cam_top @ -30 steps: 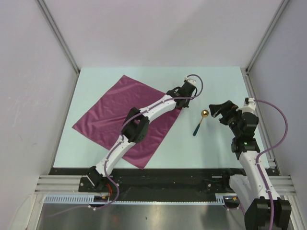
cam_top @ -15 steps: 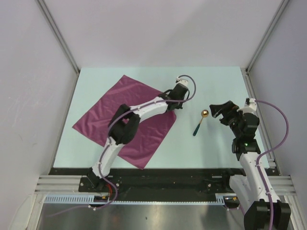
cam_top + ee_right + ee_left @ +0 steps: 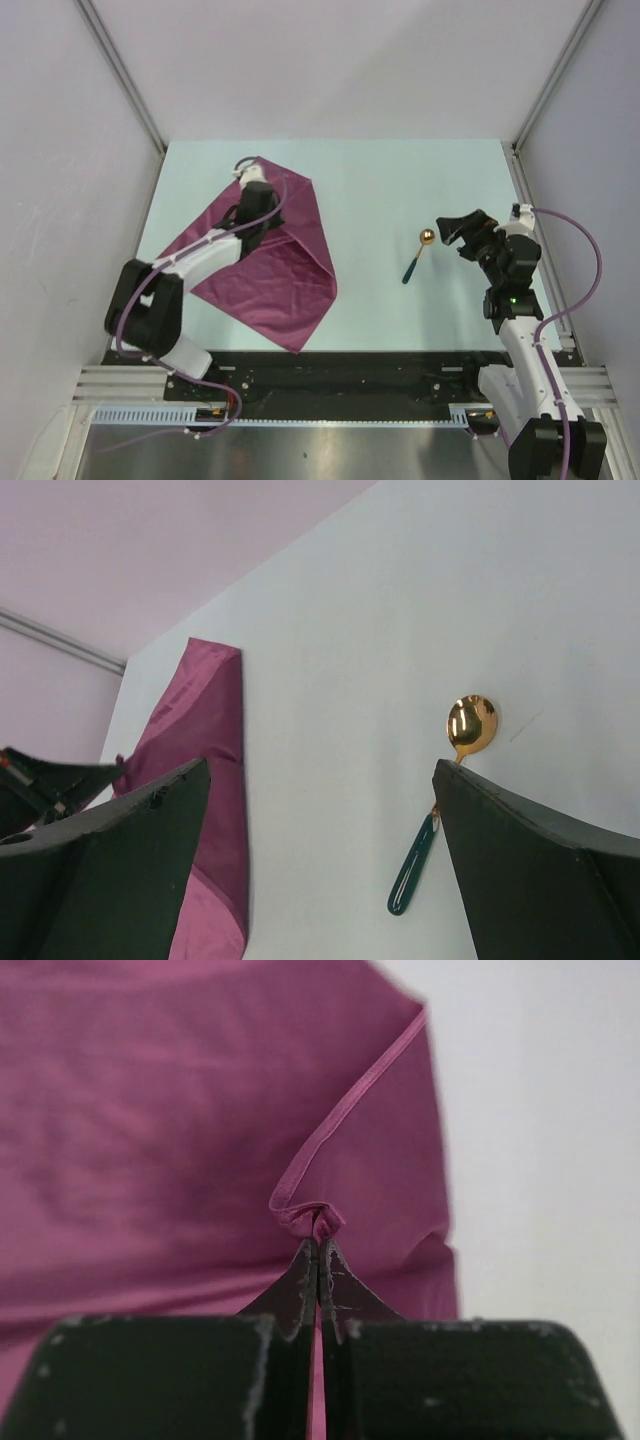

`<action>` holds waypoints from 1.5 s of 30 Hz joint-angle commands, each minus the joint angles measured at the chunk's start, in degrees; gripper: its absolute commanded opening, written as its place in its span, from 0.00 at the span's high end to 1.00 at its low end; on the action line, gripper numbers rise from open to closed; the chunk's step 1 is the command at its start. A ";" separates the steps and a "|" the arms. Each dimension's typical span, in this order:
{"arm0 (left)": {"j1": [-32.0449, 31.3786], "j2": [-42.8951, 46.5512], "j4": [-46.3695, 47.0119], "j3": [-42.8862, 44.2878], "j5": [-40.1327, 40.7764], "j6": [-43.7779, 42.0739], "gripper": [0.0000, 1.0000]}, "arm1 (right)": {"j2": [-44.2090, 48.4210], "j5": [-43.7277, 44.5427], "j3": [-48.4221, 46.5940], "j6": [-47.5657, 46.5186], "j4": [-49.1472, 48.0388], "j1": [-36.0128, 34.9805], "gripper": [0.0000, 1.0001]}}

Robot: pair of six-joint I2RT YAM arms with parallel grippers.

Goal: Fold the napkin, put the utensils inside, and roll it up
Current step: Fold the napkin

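Observation:
The magenta napkin [image 3: 290, 270] lies on the left half of the table, its right part lifted and drawn over the rest. My left gripper [image 3: 256, 212] hangs above the napkin's far part, shut on a bunched corner of the cloth. In the left wrist view the fingertips of that gripper [image 3: 318, 1244] pinch the hem, with the napkin [image 3: 150, 1110] spread beneath. The spoon [image 3: 415, 255], gold bowl and dark handle, lies alone to the right. My right gripper [image 3: 450, 232] hovers open just right of it. From the right wrist, the spoon [image 3: 468, 726] sits by the right finger of that gripper [image 3: 320, 768] and the napkin [image 3: 205, 740] shows at left.
The pale table [image 3: 400, 180] is bounded by grey walls with metal corner posts [image 3: 125, 80]. A black rail [image 3: 350, 370] runs along the near edge by the arm bases. A strip of bare table separates spoon and cloth.
My left gripper has carried the napkin's right corner from the table's middle leftward across the cloth, folding it over. The right arm and the spoon have stayed put.

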State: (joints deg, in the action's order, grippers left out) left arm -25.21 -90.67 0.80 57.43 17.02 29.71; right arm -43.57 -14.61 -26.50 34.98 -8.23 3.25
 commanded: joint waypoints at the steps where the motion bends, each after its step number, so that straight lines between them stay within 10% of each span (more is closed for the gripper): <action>1: 4.28 9.78 -2.27 -9.94 3.45 2.98 1.00 | -1.25 -1.30 -3.03 -0.09 -2.41 0.09 0.01; 17: 26.95 23.61 -9.50 -19.02 11.63 0.34 1.00 | -6.09 -3.32 -7.86 -0.70 -2.23 -1.22 0.01; 45: 36.20 15.44 -8.62 -17.62 12.16 -2.82 0.98 | -9.25 0.90 -8.30 -1.67 -0.56 -14.22 0.02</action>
State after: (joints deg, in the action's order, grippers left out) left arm 9.91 -74.76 -9.17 38.46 29.39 28.18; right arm -51.99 -15.68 -34.63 34.24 -7.57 -7.79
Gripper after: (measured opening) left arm 0.016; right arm 0.989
